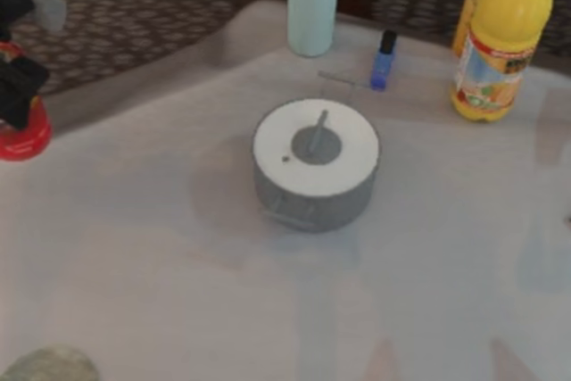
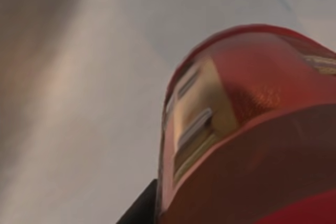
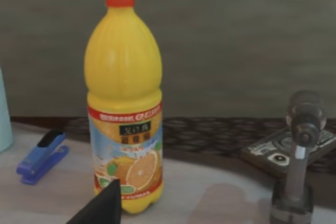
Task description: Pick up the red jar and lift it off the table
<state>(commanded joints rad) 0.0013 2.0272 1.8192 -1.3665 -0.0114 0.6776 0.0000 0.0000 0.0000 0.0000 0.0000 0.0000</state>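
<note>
The red jar (image 1: 22,136) at the table's (image 1: 178,292) far left edge, partly covered by the left gripper (image 1: 16,86), which sits over its upper part. In the left wrist view the jar (image 2: 252,124) fills the frame at close range, so the claw appears wide open around it, though the fingers themselves are barely visible. Whether the jar has cleared the cloth cannot be told; the lift seems begun or imminent. The right arm is parked facing the yellow juice bottle (image 3: 124,103)

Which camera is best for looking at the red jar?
The left wrist view: the red jar fills it up close, label showing. The top view only catches its red base at the table's left edge, under the left gripper. The right wrist view misses it.
</note>
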